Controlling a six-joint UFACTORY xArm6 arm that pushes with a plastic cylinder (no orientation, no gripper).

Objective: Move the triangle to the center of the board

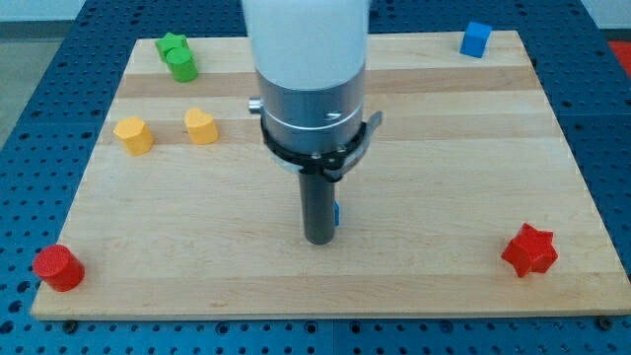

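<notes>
My tip (pixel 318 240) stands near the middle of the wooden board (pixel 434 197), a little toward the view's bottom. A small sliver of a blue block (pixel 337 212) shows at the rod's right side; the rod hides most of it, so its shape cannot be made out. It touches or nearly touches the rod. The arm's white and grey body covers the board's upper middle.
A blue cube (pixel 476 38) sits at the top right. Two green blocks (pixel 178 57) sit at the top left. Two yellow blocks (pixel 133 135) (pixel 201 126) lie at the left. A red cylinder (pixel 57 267) is at the bottom left, a red star (pixel 529 250) at the bottom right.
</notes>
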